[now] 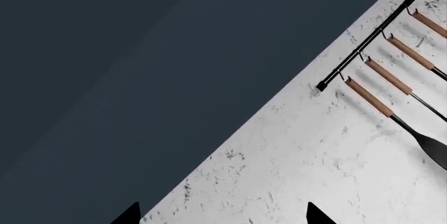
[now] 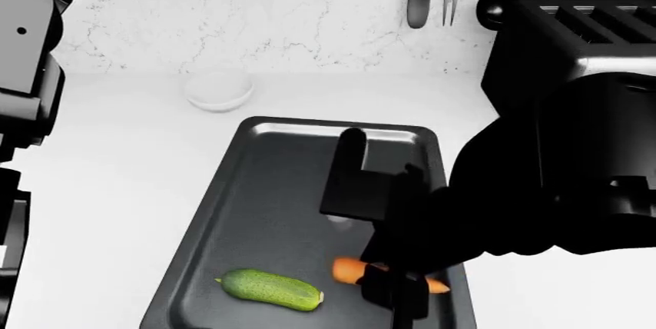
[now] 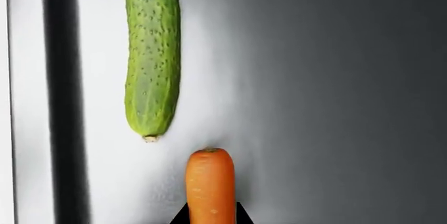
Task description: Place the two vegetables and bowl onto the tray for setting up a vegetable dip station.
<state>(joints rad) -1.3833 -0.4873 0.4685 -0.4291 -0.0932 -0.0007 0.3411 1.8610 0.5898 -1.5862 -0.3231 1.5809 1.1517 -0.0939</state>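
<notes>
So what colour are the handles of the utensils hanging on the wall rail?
Light brown handles, clearest in the left wrist view.

We see the bumpy green cucumber [image 2: 270,288] and orange carrot [image 2: 351,270] lying flat in the dark grey tray [image 2: 269,191] (near end), the white bowl [image 2: 218,88] upright beyond it.

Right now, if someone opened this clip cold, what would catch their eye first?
The dark tray filling the middle of the counter, with the green cucumber lying at its near end. Beside it the orange carrot sits between the right gripper's fingertips. The white bowl stands off the tray, back by the marble wall.
</notes>
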